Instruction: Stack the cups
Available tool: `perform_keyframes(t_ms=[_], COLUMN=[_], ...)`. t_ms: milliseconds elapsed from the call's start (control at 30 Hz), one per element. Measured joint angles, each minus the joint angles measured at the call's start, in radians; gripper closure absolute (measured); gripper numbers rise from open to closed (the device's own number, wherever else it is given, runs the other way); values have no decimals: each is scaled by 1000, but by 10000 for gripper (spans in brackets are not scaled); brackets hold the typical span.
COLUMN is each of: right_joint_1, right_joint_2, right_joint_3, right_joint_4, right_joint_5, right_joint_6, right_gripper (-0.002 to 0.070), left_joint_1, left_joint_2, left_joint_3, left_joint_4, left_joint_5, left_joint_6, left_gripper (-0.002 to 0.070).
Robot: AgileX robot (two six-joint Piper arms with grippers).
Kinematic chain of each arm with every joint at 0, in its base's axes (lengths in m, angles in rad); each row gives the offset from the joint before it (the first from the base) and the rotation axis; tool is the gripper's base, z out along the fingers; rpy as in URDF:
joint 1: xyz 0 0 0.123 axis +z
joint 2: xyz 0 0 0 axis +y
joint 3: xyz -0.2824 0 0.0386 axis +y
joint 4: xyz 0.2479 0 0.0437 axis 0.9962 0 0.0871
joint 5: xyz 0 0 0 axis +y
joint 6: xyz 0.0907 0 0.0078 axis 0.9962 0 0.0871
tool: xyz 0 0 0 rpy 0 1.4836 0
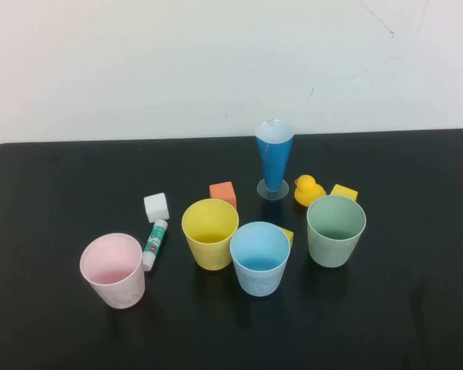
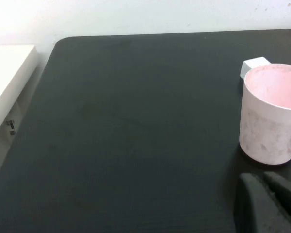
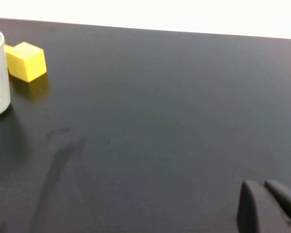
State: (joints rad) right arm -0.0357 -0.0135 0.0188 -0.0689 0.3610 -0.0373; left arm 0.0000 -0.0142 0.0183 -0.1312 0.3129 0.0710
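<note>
Apart, four cups (image 1: 210, 233) stand empty; grippers (image 2: 269, 201) low.

Black table (image 1: 54, 185) with four cups (image 1: 210, 233), blocks (image 1: 223, 193), duck (image 1: 309, 190).

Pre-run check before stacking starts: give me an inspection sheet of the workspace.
Surface: black table, matte, no spills seen.
Job's things: pink cup, yellow cup, blue cup, green cup; all upright, none stacked.
Clutter: blue cone glass, orange cube, white cube, glue stick, rubber duck, yellow cube, another yellow piece behind the blue cup.
Grippers: left gripper low near the pink cup, shut, empty; right gripper low over bare table, shut, empty.
Cables: nothing seen.
Surroundings: white wall; white shelf beside the table.
</note>
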Motion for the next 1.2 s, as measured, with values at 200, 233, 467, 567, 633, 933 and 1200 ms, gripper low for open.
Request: perform_keyframes(t_ms=[200,233,467,567,633,933,1200], right_joint_1=[0,0,0,0,0,0,0], right_joint_2=[0,0,0,0,0,0,0], right_joint_3=[0,0,0,0,0,0,2], right_joint_4=[0,0,0,0,0,0,0], right_joint_5=[0,0,0,0,0,-4,-16], right_joint_6=[0,0,0,0,0,0,0], right_gripper=[679,679,679,679,679,679,679], left_joint_1=[0,0,0,0,0,0,0], left_joint_2=[0,0,0,0,0,0,0], left_joint_3=[0,0,0,0,0,0,0], left_joint_4=[0,0,0,0,0,0,0], left_joint_5=[0,0,0,0,0,0,0], left_joint_6=[-11,-13,-13,-15,-15,-16,-16], left_gripper=[677,677,677,677,677,677,677])
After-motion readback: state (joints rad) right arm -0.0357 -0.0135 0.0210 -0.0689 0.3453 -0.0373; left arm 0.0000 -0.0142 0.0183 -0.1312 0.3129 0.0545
